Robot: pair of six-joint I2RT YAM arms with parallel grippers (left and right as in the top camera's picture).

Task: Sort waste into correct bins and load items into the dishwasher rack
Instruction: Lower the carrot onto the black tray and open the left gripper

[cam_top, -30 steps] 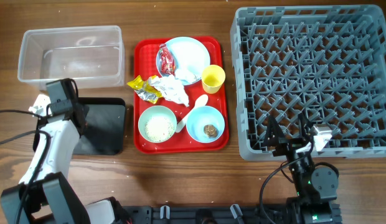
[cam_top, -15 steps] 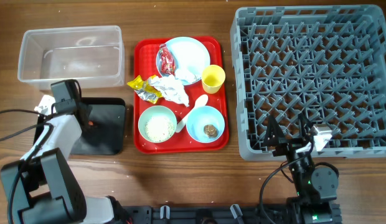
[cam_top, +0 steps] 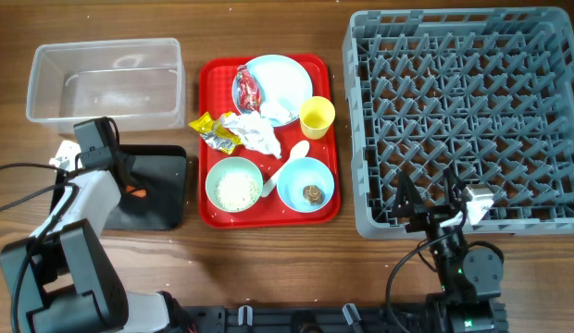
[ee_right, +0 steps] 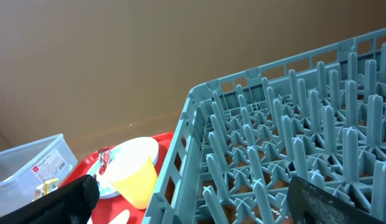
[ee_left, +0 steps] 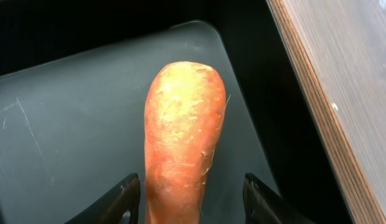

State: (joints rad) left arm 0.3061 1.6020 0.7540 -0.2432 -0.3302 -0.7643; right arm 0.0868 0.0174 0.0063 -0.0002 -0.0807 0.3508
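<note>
The orange carrot [ee_left: 183,137] lies on the floor of the black tray [ee_left: 68,124], and a sliver of it shows in the overhead view [cam_top: 135,191]. My left gripper [ee_left: 193,208] is open, one finger on each side of the carrot's near end, gripping nothing. From overhead the left gripper [cam_top: 120,178] hangs over the black tray [cam_top: 167,208]. My right gripper [cam_top: 426,208] is open and empty at the front edge of the grey dishwasher rack [cam_top: 467,111]. The clear tub [cam_top: 106,79] is empty.
The red serving tray [cam_top: 213,211] holds a blue plate [cam_top: 285,79] with a red wrapper [cam_top: 248,90], a yellow wrapper [cam_top: 208,129], tissue [cam_top: 259,136], a yellow cup [cam_top: 317,117], a spoon [cam_top: 292,159], a green bowl of rice [cam_top: 234,183] and a blue bowl [cam_top: 296,180] with a nut [cam_top: 312,194].
The carrot has come into view on the black tray beside my left gripper, which shifted slightly down and sideways. The right arm has not moved.
</note>
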